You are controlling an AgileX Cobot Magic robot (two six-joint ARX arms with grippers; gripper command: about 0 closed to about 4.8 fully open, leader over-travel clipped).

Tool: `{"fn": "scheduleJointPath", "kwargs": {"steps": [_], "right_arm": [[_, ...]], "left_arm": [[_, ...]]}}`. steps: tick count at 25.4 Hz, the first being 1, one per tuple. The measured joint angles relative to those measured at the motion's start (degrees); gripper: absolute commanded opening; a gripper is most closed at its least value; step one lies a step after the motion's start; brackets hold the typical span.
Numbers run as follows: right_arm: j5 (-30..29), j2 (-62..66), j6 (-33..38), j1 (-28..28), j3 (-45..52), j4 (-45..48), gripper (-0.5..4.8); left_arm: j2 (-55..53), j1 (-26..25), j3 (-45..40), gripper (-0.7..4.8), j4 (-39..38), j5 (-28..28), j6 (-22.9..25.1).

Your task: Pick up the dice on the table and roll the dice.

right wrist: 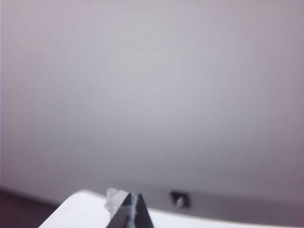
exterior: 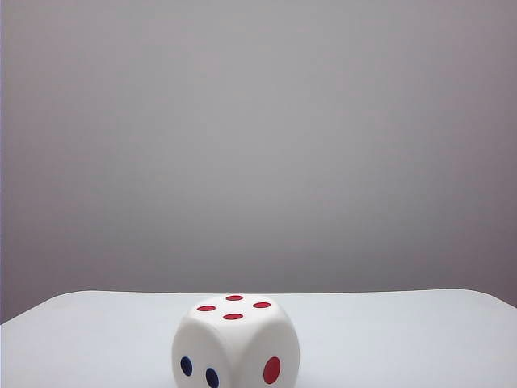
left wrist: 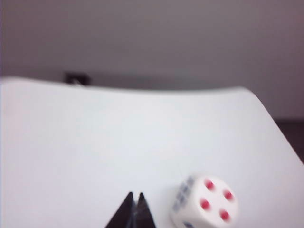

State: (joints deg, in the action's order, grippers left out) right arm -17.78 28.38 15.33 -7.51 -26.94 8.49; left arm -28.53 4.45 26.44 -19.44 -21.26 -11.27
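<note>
The dice (exterior: 236,341) is a large white cube resting on the white table (exterior: 404,331) near its front edge, four red pips up, two dark blue pips and one red pip on the near faces. In the left wrist view the dice (left wrist: 204,203) lies just beside my left gripper (left wrist: 135,195), whose dark fingertips are pressed together and hold nothing. My right gripper (right wrist: 133,195) is shut too, pointing over a table (right wrist: 85,211) corner toward the wall. Neither gripper shows in the exterior view.
A plain grey wall (exterior: 258,137) stands behind the table. A small dark fixture (right wrist: 179,199) sits low on the wall past the table's far edge, also seen as a fixture (left wrist: 76,77) from the left wrist. A pale scrap (right wrist: 114,198) clings to my right gripper's fingertips.
</note>
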Motion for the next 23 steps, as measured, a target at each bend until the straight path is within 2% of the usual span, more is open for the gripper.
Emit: {"fn": "scheduleJointPath", "kwargs": {"steps": [3,5,12,14,18,20,22,23], "right_arm": [[-5.2,10.4,0.0,-0.9,-4.3,0.0,-0.01],[-8.3,20.0,-0.2,-2.8,-7.2,0.0,-0.01],[-12.0,41.4,-2.6,-10.4,-12.8,-0.6,0.0],[-12.0,51.2,-6.6,-15.3,-15.8,0.0,0.68],[-13.9,58.3,-8.0,-18.3,-17.4,-0.2,1.75],[-15.6,61.7,-8.2,-18.9,-17.7,-0.3,2.68],[-18.1,64.7,-8.3,-18.9,-18.0,-0.3,3.27],[-19.9,65.9,-8.4,-19.0,-18.0,-0.6,3.29]], "left_arm": [[-4.6,1.8,1.6,-0.05,-1.8,-1.3,0.8],[-7.3,5.4,3.0,-0.05,-3.1,1.0,2.3],[-8.1,18.4,4.0,-0.05,-3.2,20.0,3.6],[-9.2,24.3,4.0,-0.05,-4.0,26.9,3.8],[-10.4,26.6,4.0,-0.05,-4.2,27.2,3.5],[-11.3,26.4,4.0,-0.05,-3.7,24.1,4.3],[-11.9,26.3,4.0,-0.05,-2.9,19.6,6.4],[-12.0,26.3,4.0,-0.05,-2.1,16.6,8.0]]}}
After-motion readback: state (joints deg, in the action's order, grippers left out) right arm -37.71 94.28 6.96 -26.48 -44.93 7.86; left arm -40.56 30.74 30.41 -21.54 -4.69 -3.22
